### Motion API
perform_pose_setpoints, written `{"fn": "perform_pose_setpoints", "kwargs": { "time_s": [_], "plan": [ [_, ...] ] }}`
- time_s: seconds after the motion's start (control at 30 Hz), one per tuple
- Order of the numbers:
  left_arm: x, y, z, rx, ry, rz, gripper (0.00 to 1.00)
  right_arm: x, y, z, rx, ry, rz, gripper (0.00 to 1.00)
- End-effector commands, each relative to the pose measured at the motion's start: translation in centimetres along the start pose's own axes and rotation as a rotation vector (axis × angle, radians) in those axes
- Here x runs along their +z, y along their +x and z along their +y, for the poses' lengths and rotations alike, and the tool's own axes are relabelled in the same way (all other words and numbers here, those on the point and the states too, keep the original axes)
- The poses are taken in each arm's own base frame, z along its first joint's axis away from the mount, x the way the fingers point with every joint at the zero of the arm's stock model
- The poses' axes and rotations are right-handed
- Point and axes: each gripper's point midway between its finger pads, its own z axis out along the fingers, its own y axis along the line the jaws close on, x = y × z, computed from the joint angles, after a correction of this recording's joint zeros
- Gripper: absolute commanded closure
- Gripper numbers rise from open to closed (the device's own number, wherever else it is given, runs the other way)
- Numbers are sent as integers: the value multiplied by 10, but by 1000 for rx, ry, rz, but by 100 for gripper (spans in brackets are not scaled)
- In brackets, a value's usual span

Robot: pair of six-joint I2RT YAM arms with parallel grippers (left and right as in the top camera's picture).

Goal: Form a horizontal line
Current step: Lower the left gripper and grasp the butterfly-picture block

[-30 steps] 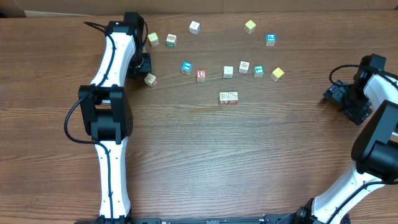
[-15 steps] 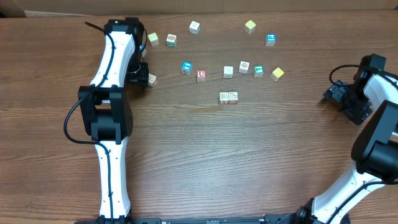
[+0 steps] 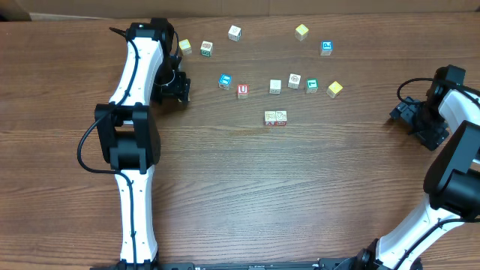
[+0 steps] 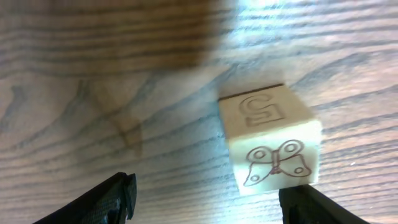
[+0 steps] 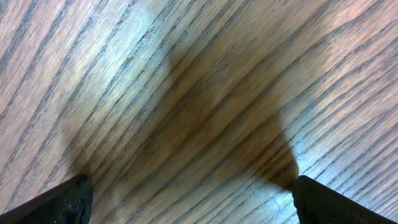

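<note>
Wrist footage from the left claw (image 4: 206, 190) reveals what the overhead view hides beneath it: a pale cube (image 4: 270, 140) bearing a butterfly outline and a 5-like character, ungripped between widely spread fingers (image 4: 99, 199), well left of the red "U" cube (image 3: 242, 91). The horizontal line (image 3: 275, 118), two touching cubes, runs left-right just below-right of that cube. The right claw (image 5: 189, 186) gapes over bare surface (image 5: 186, 74), far right.
</note>
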Motion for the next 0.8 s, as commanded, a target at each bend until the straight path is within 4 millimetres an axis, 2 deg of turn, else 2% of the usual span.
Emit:
{"fn": "perform_pose_setpoints", "kwargs": {
  "time_s": [0.0,0.2,0.5,0.77],
  "plan": [
    [0,-6,-14,44,29,-20,26,6,2,-8,4,33,8,0],
    [0,-13,-21,48,27,-46,27,6,3,-8,4,33,9,0],
    [0,-17,-26,-53,26,-64,39,6,3,-8,4,33,9,0],
    [-1,-24,-26,-73,29,-89,50,6,3,-8,4,33,9,0]
  ]
}}
